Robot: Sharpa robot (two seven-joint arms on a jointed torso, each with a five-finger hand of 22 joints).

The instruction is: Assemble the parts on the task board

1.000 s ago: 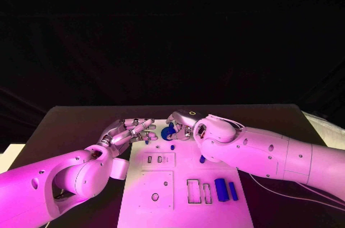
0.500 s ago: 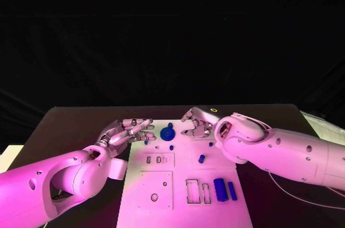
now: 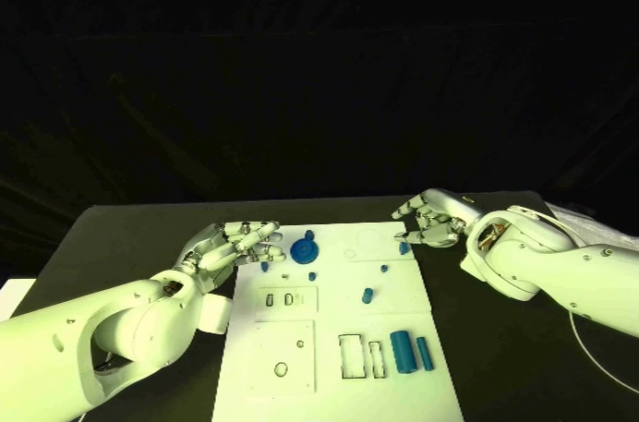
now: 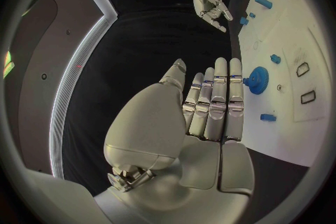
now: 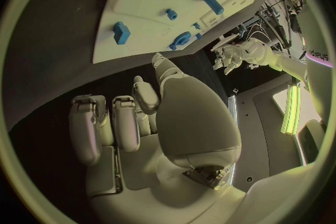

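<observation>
The white task board [image 3: 340,320] lies in the middle of the table. A blue gear [image 3: 307,250] sits at its far left, also visible in the left wrist view [image 4: 257,79]. My left hand [image 3: 240,244] hovers just left of the gear with its fingers stretched out and nothing in them [image 4: 210,106]. My right hand [image 3: 428,219] is off the board's far right corner, fingers loosely bent and empty [image 5: 133,123]. Small blue pegs [image 3: 367,295] stand on the board. Two longer blue blocks [image 3: 401,351] lie near the front right.
Rectangular slots [image 3: 357,355] open beside the blue blocks, and smaller slots [image 3: 279,299] lie at mid-left. The black table [image 3: 120,247] surrounds the board. Both forearms flank the board on either side.
My right hand has let go of the blue gear and drawn back to the right, past the board's edge. The gear stays on the board. My left hand has barely moved.
</observation>
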